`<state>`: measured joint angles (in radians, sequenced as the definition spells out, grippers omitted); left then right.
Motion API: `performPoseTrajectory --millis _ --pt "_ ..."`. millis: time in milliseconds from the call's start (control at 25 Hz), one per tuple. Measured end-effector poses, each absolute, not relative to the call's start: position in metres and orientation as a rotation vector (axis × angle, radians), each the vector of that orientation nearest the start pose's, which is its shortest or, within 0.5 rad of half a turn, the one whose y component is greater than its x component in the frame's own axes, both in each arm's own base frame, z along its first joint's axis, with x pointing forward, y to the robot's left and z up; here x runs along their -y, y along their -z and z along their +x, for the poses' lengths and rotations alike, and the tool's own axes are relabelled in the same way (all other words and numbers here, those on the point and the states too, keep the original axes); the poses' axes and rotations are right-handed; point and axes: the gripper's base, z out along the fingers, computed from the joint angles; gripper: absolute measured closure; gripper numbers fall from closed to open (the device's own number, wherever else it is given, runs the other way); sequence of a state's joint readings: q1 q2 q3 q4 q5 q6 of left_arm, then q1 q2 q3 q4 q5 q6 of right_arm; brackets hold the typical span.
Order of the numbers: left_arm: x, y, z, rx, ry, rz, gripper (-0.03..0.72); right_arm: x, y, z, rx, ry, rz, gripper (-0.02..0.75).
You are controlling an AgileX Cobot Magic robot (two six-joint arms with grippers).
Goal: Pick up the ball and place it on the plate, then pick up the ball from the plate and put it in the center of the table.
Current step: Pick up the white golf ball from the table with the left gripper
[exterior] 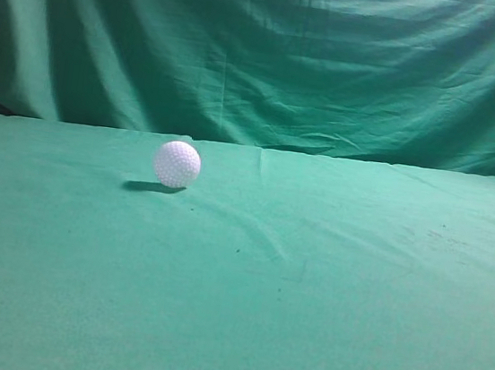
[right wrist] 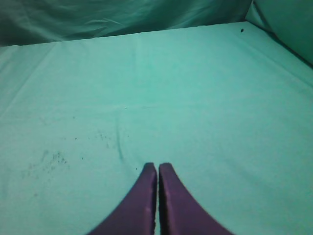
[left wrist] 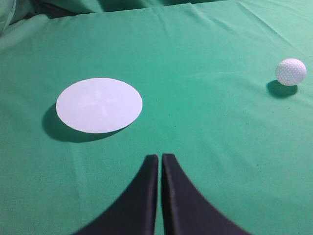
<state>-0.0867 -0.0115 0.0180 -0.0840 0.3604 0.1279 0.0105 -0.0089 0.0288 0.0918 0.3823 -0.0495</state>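
Observation:
The white dimpled golf ball (exterior: 177, 164) rests on the green cloth table (exterior: 324, 294), left of the middle in the exterior view. It also shows in the left wrist view (left wrist: 291, 72) at the far right. A flat round white plate (left wrist: 99, 105) lies on the cloth in the left wrist view, left of the ball; it is out of the exterior view. My left gripper (left wrist: 160, 156) is shut and empty, above the cloth between plate and ball. My right gripper (right wrist: 158, 165) is shut and empty over bare cloth. Neither gripper shows in the exterior view.
A darker green draped backdrop (exterior: 264, 52) hangs behind the table's far edge. The cloth has light wrinkles and small dark specks (right wrist: 54, 156) in the right wrist view.

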Motion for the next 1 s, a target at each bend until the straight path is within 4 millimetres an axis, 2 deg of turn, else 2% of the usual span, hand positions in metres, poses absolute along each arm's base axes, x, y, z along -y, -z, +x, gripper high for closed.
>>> performPoseTrajectory --millis 840,1000 --pt "0.0073 -0.1754 0.0523 -1.844 0.053 0.146 0.688 -0.0037 -0.1698 0.0524 -1.885 -0.064 0.000 0.738" --pt "0.0077 -0.1796 0.0537 -1.788 0.074 0.123 0.688 -0.0037 -0.1698 0.0524 -1.885 -0.064 0.000 0.738"
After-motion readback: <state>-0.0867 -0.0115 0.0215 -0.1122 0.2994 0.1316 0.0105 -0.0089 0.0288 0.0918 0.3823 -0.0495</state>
